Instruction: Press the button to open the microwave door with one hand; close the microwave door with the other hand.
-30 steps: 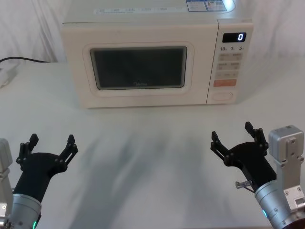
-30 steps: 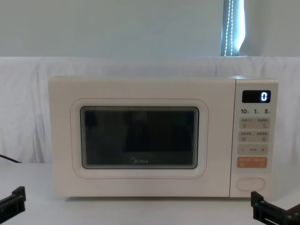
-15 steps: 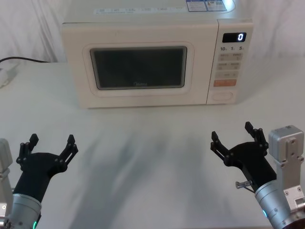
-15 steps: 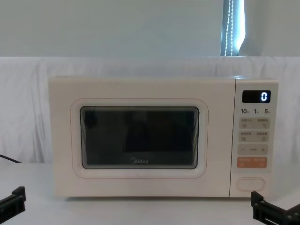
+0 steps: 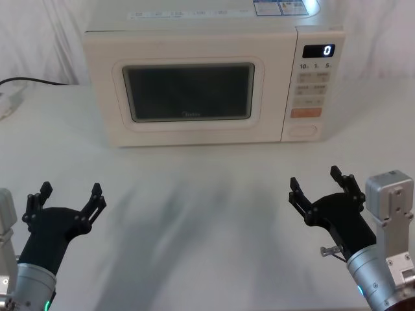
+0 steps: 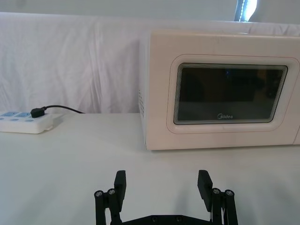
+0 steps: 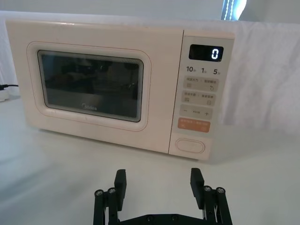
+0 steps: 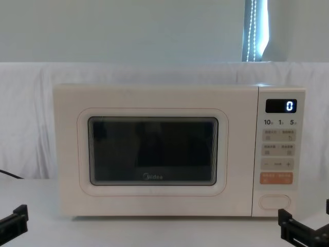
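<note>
While the cream box-shaped microwave (image 5: 207, 78) stands at the back of the white cloth-covered table (image 5: 207, 214), its wide cream door with the dark glass window (image 5: 188, 94) sits flush and closed, the grey "Midea" logo (image 7: 87, 108) under the glass. On the narrow keypad panel the display (image 7: 206, 52) reads "0", with "10", "1" and "5" printed below. Under the orange rectangular key (image 7: 193, 125) lies the plain cream oval button (image 7: 190, 145), untouched. The black two-fingered left gripper (image 5: 68, 197) hangs low over the near left of the table, fingers spread wide, holding nothing. The black right gripper (image 5: 316, 183) hangs at the near right, likewise wide open and empty, well short of the button.
</note>
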Available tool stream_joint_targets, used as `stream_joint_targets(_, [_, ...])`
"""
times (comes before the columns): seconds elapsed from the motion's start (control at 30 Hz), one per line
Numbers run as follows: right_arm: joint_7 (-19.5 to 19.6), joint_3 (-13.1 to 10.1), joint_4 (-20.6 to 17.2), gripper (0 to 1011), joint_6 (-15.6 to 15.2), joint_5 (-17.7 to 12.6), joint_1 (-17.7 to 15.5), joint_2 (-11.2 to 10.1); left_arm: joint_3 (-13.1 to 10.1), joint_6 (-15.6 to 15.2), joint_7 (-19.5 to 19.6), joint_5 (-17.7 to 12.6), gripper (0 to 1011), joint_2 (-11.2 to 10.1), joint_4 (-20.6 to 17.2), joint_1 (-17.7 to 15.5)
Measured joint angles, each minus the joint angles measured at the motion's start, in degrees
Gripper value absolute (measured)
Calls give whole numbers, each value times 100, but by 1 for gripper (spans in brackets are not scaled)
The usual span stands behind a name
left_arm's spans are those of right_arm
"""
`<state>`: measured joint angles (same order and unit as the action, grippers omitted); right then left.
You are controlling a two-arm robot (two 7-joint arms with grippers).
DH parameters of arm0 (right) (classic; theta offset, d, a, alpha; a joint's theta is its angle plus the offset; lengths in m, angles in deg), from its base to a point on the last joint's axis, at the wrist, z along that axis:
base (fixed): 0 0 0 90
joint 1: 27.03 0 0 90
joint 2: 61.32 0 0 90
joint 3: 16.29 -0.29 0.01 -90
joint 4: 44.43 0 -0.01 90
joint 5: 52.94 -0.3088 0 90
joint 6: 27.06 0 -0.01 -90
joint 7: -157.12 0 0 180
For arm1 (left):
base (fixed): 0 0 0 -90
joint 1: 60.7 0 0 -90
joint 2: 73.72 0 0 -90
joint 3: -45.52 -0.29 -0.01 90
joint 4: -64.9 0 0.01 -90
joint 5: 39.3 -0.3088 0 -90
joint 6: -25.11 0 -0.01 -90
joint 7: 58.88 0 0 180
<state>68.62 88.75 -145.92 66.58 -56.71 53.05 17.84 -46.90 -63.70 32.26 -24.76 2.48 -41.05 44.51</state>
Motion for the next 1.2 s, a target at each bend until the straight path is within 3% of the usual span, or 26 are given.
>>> stream_joint_targets(0.93, [0, 0, 0, 47, 0, 0, 0, 0, 0, 0, 0, 0, 1001, 0, 0, 0])
stream_joint_targets(1.0, [0, 0, 0, 2, 0, 0, 0, 0, 0, 0, 0, 0, 1001, 0, 0, 0])
stream_joint_targets(1.2, [0, 0, 0, 0, 0, 0, 0, 0, 0, 0, 0, 0, 1001, 0, 0, 0])
